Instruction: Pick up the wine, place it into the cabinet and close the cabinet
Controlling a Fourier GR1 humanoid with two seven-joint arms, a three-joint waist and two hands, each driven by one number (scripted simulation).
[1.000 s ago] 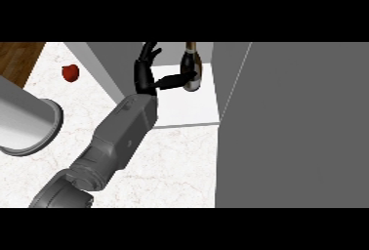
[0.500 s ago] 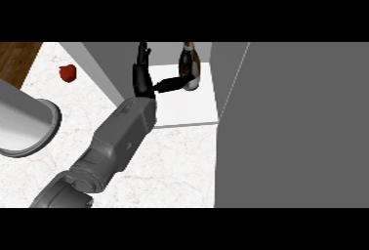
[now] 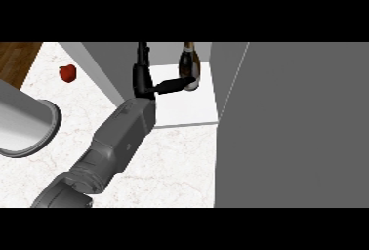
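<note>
The wine bottle (image 3: 189, 66) is dark with a pale base and stands on the white cabinet floor (image 3: 189, 110), deep inside the open cabinet. My left hand (image 3: 146, 82) is just to its left. The fingers (image 3: 142, 58) point straight up and away from the bottle. The thumb (image 3: 173, 86) stretches sideways and touches the bottle's lower part. The hand is open, with nothing curled round the bottle. The grey forearm (image 3: 122, 132) runs in from the lower left. My right hand does not show.
The cabinet's big grey door (image 3: 296, 127) stands open and fills the right side. The cabinet's grey left wall (image 3: 101, 63) is beside the hand. A small red object (image 3: 67, 73) lies on the marble counter (image 3: 166, 166). A pale cylinder (image 3: 22, 122) sits at the left edge.
The left hand's fingers have drawn together and straightened upward. The bottle stays upright on the cabinet floor, touched only by the thumb.
</note>
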